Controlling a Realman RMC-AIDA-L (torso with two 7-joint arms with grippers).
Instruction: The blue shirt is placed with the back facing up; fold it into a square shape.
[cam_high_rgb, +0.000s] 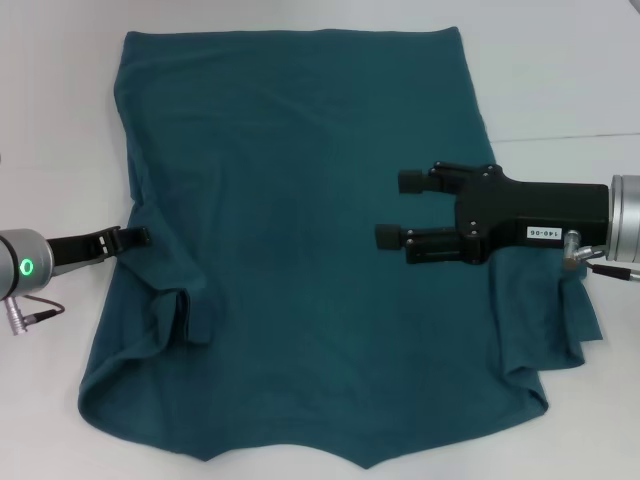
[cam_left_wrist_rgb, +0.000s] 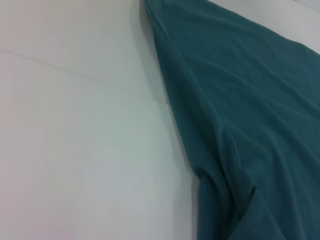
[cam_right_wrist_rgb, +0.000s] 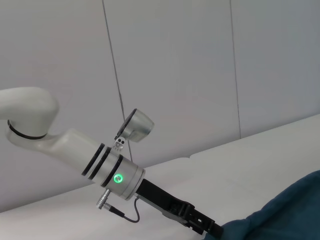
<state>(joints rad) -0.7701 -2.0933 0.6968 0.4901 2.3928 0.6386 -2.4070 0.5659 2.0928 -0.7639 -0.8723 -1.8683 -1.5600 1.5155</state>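
Note:
The blue shirt (cam_high_rgb: 300, 200) lies spread on the white table, plain side up, with its hem at the far side. Both sleeves are bunched inward near the front corners. My left gripper (cam_high_rgb: 138, 238) sits low at the shirt's left edge, just above the left sleeve, and is opening at the fabric edge; creases run from that spot. The right wrist view shows the left gripper (cam_right_wrist_rgb: 207, 226) meeting the shirt (cam_right_wrist_rgb: 290, 210). My right gripper (cam_high_rgb: 399, 209) hovers over the shirt's right half, open and empty, fingers pointing left. The left wrist view shows the shirt's edge (cam_left_wrist_rgb: 240, 100).
Bare white table (cam_high_rgb: 560, 80) surrounds the shirt on the left, right and far sides. A seam line crosses the table at the right (cam_high_rgb: 570, 137). A grey panelled wall (cam_right_wrist_rgb: 175, 75) stands behind the left arm.

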